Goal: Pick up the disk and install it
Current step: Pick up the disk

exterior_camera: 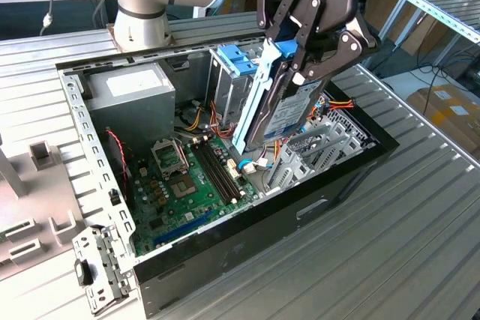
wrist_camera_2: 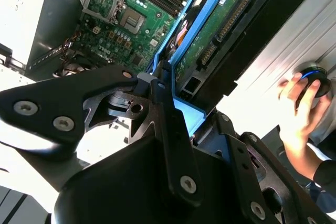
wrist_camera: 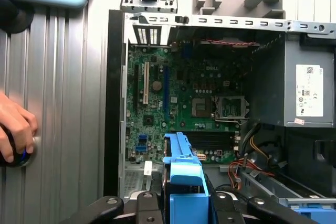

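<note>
My gripper is shut on the upper end of the disk, a dark drive with a white label in a light blue carrier frame. It hangs tilted, lower end down, over the drive-bay side of the open computer case. In the second wrist view the disk shows its green circuit board and connectors, with the gripper clamped on the blue frame. In the first wrist view the blue-framed disk stands edge-on between the fingers of the gripper, above the motherboard.
Inside the case are a grey power-supply box, a green motherboard, loose coloured cables and a blue bay latch. A removed metal bracket lies on the ribbed table. A person's hand rests on a round knob beside the case.
</note>
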Available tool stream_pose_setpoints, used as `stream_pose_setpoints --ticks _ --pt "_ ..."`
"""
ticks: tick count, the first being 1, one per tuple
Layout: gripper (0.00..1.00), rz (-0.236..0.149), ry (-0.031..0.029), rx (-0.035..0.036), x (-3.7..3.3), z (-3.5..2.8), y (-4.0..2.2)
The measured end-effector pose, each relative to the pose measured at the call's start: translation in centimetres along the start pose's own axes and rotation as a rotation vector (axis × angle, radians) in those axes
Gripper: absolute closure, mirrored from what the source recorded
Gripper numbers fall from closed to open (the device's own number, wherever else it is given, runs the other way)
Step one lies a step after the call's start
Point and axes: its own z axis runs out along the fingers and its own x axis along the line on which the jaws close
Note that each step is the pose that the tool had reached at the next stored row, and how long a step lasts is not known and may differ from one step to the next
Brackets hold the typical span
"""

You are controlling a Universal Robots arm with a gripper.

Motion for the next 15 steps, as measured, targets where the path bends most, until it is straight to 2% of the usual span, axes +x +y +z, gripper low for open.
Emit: stream_pose_setpoints --ticks 15 --pt "0.63 0.0 0.0 0.0 0.54 -0.01 -1.47"
